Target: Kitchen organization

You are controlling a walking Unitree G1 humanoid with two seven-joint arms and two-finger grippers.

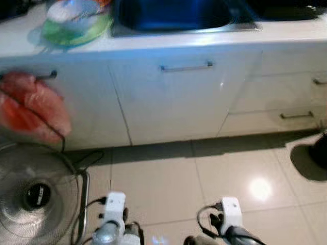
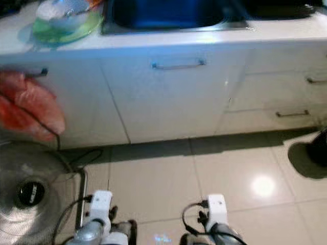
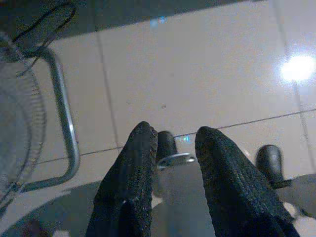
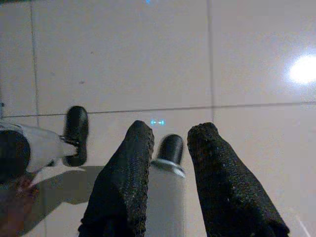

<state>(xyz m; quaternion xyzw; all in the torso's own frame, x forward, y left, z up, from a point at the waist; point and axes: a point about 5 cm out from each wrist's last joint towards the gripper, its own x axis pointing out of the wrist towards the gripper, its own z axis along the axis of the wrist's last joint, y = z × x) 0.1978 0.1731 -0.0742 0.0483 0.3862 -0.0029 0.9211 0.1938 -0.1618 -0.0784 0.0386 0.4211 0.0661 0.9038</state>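
A white kitchen counter is seen ahead, with a dark stainless sink set into its top. To the sink's left, on the counter, a stack of dishes is placed: a pale bowl or plate resting on a green plate, blurred and partly cut off by the frame's edge. Below the counter, white cabinet doors are shown, the middle one carrying a horizontal metal bar handle; drawers with smaller handles are ranged to the right. A reddish-pink plastic bag is hung from a handle on the left-hand door. A standing fan with a wire grille is placed on the beige tiled floor at the left, its cable trailing beside it. A dark object is seen on the floor at the right edge.

Both arms are held low over the tiles. The left gripper is pointed at the floor, its two black fingers parted by a moderate gap with nothing held between them. The right gripper is likewise aimed downward, its fingers apart and empty.
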